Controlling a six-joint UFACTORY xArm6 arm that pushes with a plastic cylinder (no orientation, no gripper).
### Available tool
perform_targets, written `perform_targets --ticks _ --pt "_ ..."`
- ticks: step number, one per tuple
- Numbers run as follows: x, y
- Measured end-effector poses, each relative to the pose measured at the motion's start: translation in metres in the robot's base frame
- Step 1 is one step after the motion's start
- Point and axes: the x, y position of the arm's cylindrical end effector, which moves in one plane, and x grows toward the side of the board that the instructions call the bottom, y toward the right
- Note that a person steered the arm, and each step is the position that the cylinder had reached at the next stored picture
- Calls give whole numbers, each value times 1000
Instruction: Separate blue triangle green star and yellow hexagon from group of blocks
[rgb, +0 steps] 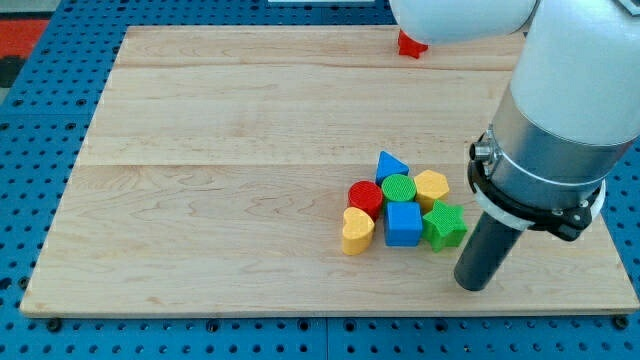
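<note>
Tip (473, 284) sits just right of green star (445, 224); no writing legible.

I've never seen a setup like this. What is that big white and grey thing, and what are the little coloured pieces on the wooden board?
The white and grey thing is a robot arm. It has no hand, only a dark rod; my tip slides on the wooden board and pushes blocks. There is one camera picture, looking down at the board. In a tight cluster lie a blue triangle, green cylinder, yellow hexagon, red cylinder, blue cube, green star and yellow heart. A red block sits at the view's top edge. My tip stands just right of and below the star. Nothing is held.
</note>
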Motion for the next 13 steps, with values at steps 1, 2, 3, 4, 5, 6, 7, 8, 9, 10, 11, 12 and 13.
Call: perform_targets --ticks 1,2,3,4,5,6,7,8,9,10,11,12,13 --pt "0 0" --pt "0 0" --pt "-2 1" --pt "-5 0" --pt "-8 0" --pt "-8 0" --pt "-30 -17" --pt "-49 -46" --pt "-61 -36" --pt "-61 -23" --pt "-62 -22" --pt "-62 -19" --pt "-50 -19"
